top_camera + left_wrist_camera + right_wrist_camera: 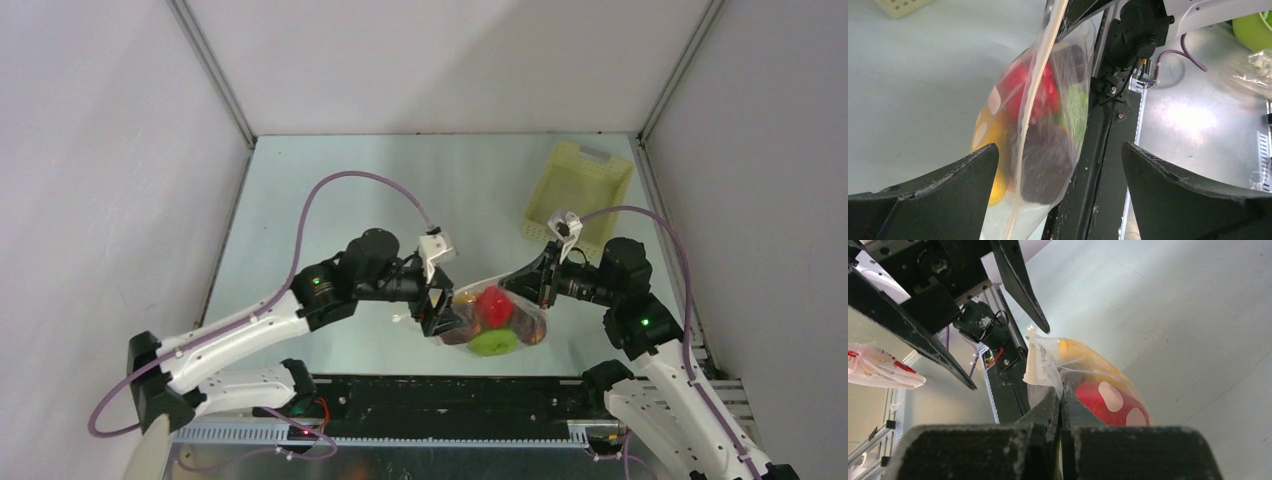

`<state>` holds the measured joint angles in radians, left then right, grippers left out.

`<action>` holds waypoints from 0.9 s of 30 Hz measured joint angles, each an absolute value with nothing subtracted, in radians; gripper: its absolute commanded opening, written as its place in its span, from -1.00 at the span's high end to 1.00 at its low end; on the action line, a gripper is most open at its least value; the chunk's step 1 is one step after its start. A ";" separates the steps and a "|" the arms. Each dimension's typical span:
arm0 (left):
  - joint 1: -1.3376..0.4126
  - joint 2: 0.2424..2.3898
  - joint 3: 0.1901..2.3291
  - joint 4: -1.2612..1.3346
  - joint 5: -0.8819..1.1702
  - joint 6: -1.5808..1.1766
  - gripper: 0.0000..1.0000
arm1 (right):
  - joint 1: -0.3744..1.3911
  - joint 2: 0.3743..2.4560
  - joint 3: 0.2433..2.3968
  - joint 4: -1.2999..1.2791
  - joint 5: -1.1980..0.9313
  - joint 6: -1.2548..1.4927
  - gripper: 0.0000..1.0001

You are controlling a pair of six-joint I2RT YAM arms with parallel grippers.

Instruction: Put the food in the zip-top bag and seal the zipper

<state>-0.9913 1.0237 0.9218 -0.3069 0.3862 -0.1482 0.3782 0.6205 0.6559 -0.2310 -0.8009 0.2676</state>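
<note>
The food (pixel 490 306) was packed inside the bag (pixel 1068 115), which was found at the near edge of the worktop (pixel 400 180), between both arms. The zipper (pixel 1040 75) was stretched lengthwise. One end was clamped in the closed right gripper (pixel 1060 390), and the strip was passed between the wide-spread fingers of the left gripper (pixel 1058 150), judged better placed for pressing it.

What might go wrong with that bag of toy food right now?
The right pincer grips only a thin edge of the bag; the weight of the food might pull it free. The left pincer stands open around the zipper; closing off-line could leave a gap. The bag is by the near edge of the table, so spilled pieces may roll off.
</note>
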 measured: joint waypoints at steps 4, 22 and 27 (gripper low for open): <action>-1.019 1.137 0.982 -0.301 0.398 -0.126 -0.51 | 0.383 0.623 0.656 -0.220 -0.794 0.281 1.00; -1.043 1.214 1.044 -0.387 0.132 -0.080 1.00 | 0.385 0.571 0.654 -0.205 -0.678 0.321 -0.99; -1.038 1.177 1.070 -0.464 -0.167 -0.100 1.00 | 0.364 0.514 0.654 -0.226 -0.577 0.320 -0.99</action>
